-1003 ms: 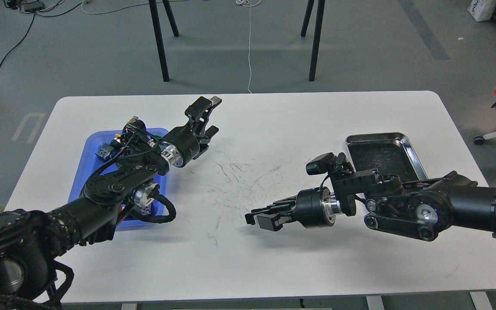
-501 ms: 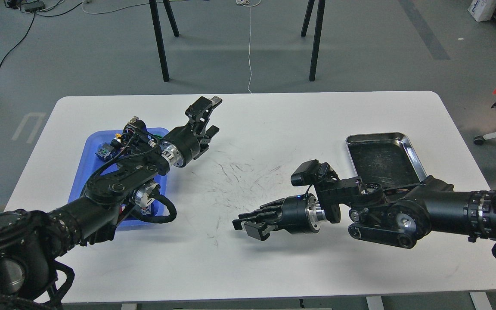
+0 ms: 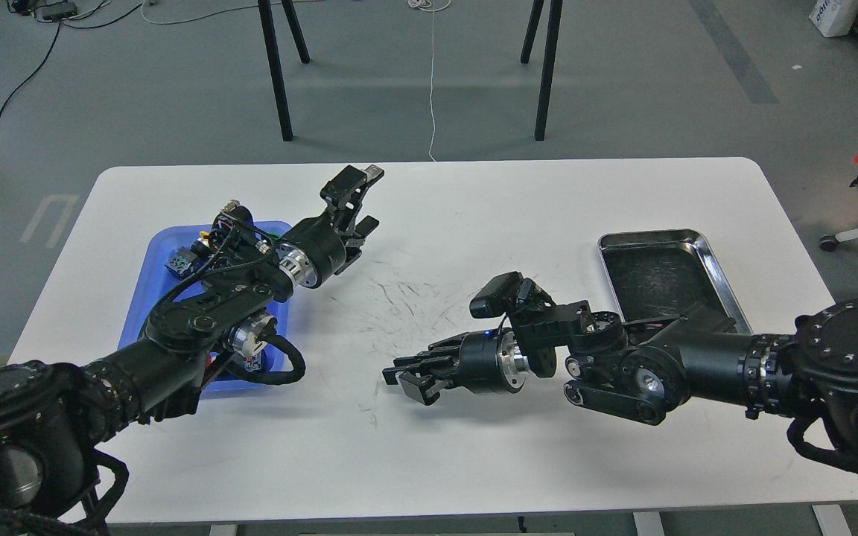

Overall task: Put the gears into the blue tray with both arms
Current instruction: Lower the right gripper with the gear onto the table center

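Note:
The blue tray (image 3: pixel 140 305) lies at the table's left, largely covered by my left arm. Some small coloured parts (image 3: pixel 179 260) show at its far end. No gears show anywhere; they are hidden or too small to make out. My left gripper (image 3: pixel 361 202) hangs past the tray's far right corner, open, with nothing between its fingers. My right gripper (image 3: pixel 401 377) hovers low over the table's middle and points left toward the tray. Its dark fingers lie close together, and I cannot see whether they hold anything.
A shiny steel tray (image 3: pixel 649 236) with a dark scratched floor sits at the right, behind my right arm, with nothing in it. The white table (image 3: pixel 474 201) has scuff marks in the middle. Black stand legs (image 3: pixel 276 82) rise from the floor beyond the far edge.
My right arm has moved a little left across the table, keeping its gripper near the middle. The left arm has stayed put.

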`<action>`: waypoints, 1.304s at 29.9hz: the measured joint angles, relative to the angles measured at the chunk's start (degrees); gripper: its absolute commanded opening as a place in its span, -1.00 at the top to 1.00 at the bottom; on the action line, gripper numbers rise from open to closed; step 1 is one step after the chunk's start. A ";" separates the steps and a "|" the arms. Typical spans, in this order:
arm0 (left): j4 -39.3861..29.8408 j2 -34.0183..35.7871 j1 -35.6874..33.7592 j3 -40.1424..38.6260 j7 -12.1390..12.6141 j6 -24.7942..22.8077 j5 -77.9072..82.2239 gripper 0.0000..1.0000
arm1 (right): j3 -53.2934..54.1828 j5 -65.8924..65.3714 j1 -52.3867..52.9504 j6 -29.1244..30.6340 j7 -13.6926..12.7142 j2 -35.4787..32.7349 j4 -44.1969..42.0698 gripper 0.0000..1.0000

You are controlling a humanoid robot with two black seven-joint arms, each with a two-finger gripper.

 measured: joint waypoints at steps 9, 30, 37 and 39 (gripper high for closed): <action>0.01 -0.10 -0.09 -0.11 0.00 0.08 0.00 -0.99 | 0.02 0.07 -0.48 0.00 0.00 0.85 -3.05 0.86; -0.02 -0.24 0.00 -0.01 0.00 0.36 0.00 -0.99 | 3.23 1.10 -2.18 -1.57 0.00 0.85 -2.55 -0.57; -0.03 -0.24 0.01 0.06 0.00 0.35 0.00 -0.99 | 6.80 3.11 -3.43 -1.88 0.00 0.85 -3.17 -0.96; -0.02 -0.25 0.00 0.06 0.00 0.35 0.00 -0.99 | 8.99 5.44 -3.71 -1.88 0.00 0.85 -3.33 -0.96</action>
